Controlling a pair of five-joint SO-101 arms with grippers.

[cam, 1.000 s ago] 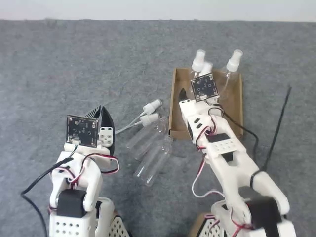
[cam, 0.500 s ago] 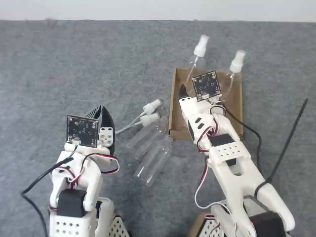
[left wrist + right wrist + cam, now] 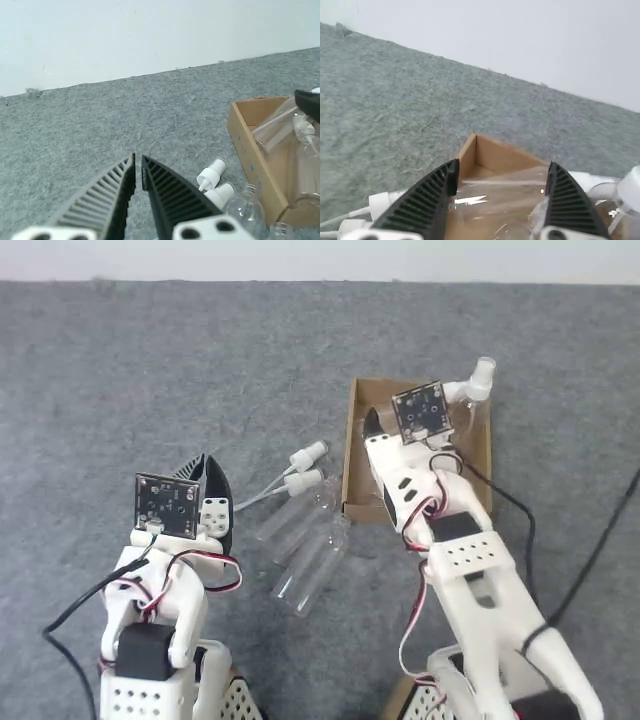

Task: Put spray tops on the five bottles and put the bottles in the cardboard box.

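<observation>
- Bottle [image 3: 492,196], clear and apparently already capped, lay low inside the cardboard box [image 3: 348,472]. It sat between the fingers of the right gripper [image 3: 502,170], which were spread wide on either side of it. As far as the wrist view showed, they were not pressing it.
- The step in hand looked like the release of this bottle into the box. To do it well, the right gripper should rise straight up with its fingers apart. That way neither fingertip would catch the clear wall or the white spray top [image 3: 481,373] that jutted over the box's far right corner.
- It should also stay off the box's rim, since light cardboard would likely shift if nudged.
- The bottle seemed to lie tilted, its long axis running from the box's middle toward that far right corner with the top end leading. How many bottles lay under the arm could not be told.
- Two uncapped bottles [image 3: 300,510] lay side by side on the grey table [image 3: 150,360] between the arms, just beside the box. Their long axes ran diagonally, open necks toward the box's near left corner.
- Two loose spray tops [image 3: 308,454] lay just beyond them, heads toward the box and dip tubes trailing away from it.
- The left gripper [image 3: 138,160] hung above the table well apart from all of this, fingers pressed nearly together and holding nothing.
</observation>
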